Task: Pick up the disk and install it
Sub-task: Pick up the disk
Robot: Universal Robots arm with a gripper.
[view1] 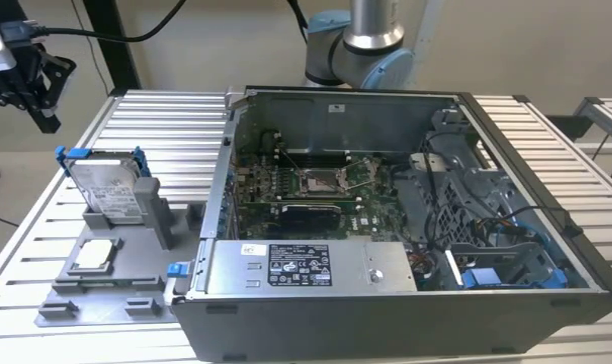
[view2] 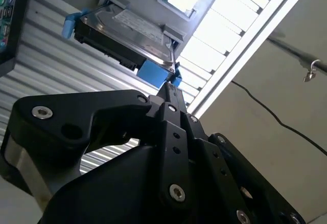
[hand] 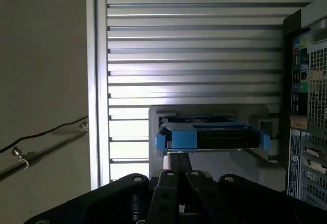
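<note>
- Gripper (view1: 42, 114) hangs above the slatted table (view1: 154, 121), at the exterior view's left, close to the disk (view1: 108, 186).
- In both wrist views the fingers look pressed together with nothing between them: clenched and empty.
- The disk stands on edge in its blue carrier, slotted into the grey stand (view1: 159, 216), just beside the open computer case (view1: 528, 152). It has not been lifted.
- The small chip tray (view1: 93, 255) lies near the stand's foot and is not the target.
- Step in hand, by judgement, is the approach for the pick:
  - The first wrist view has the disk (hand: 207, 134) roughly in line beyond the fingertips, so heading looks fair.
  - The jaws need spreading wider than the disk before closing in.
  - Grip across the flat faces, near the top edge.
  - Keep the wrist square to the slot, or the carrier may bind.
</note>
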